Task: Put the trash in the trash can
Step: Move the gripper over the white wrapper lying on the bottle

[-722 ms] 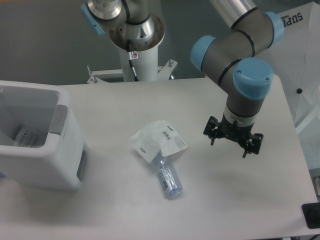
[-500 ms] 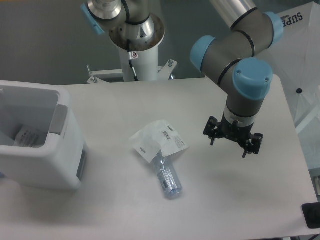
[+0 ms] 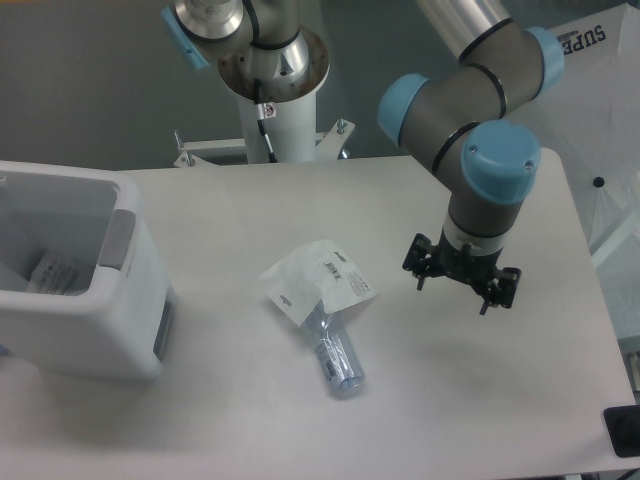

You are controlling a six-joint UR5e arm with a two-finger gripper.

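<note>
Bottle (image 3: 337,358) lies mid-table (image 3: 250,210), long axis diagonal, upper end under the wrapper (image 3: 318,281). Trash can (image 3: 75,270) at left edge. Hand (image 3: 459,279) hangs right of both, fingers apart, empty.

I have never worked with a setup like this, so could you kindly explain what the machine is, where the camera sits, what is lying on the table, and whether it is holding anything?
This is a single robot arm, grey with blue caps on its joints, mounted on a white post at the far edge of the table. There is one camera, fixed and looking down at the table from the front. At the arm's tip is a black two-finger gripper, hanging above the right part of the table with its fingers spread and nothing held between them. In the middle lie two pieces of trash: a crumpled white plastic wrapper and a clear crushed plastic bottle, whose upper end is tucked under the wrapper. On the left stands a large white trash can, open at the top, with some paper already visible inside.
</note>
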